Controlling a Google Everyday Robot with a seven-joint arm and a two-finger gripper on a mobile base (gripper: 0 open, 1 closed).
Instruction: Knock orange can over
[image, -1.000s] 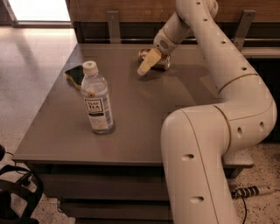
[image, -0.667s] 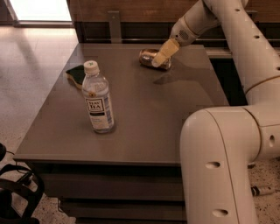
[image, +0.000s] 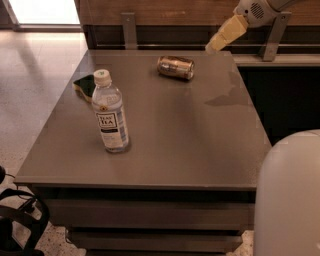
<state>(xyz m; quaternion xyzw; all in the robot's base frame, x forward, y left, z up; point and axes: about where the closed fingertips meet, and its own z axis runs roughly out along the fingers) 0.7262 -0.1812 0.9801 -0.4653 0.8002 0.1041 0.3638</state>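
The orange can (image: 175, 67) lies on its side near the far edge of the grey table (image: 190, 135), its silver end facing right. My gripper (image: 218, 42) hangs in the air at the upper right, above and to the right of the can, well clear of it. Its pale yellow fingers (image: 225, 34) point down and left. Nothing is held in it.
A clear tea bottle (image: 110, 112) with a white cap stands upright on the left half of the table. A dark flat object with a yellow edge (image: 85, 86) lies behind it at the left edge. A wooden wall and metal brackets run behind the table. My white arm base (image: 290, 200) fills the lower right.
The gripper was at the can on the table, then rose and pulled away up and to the right. The can now lies free on its side.
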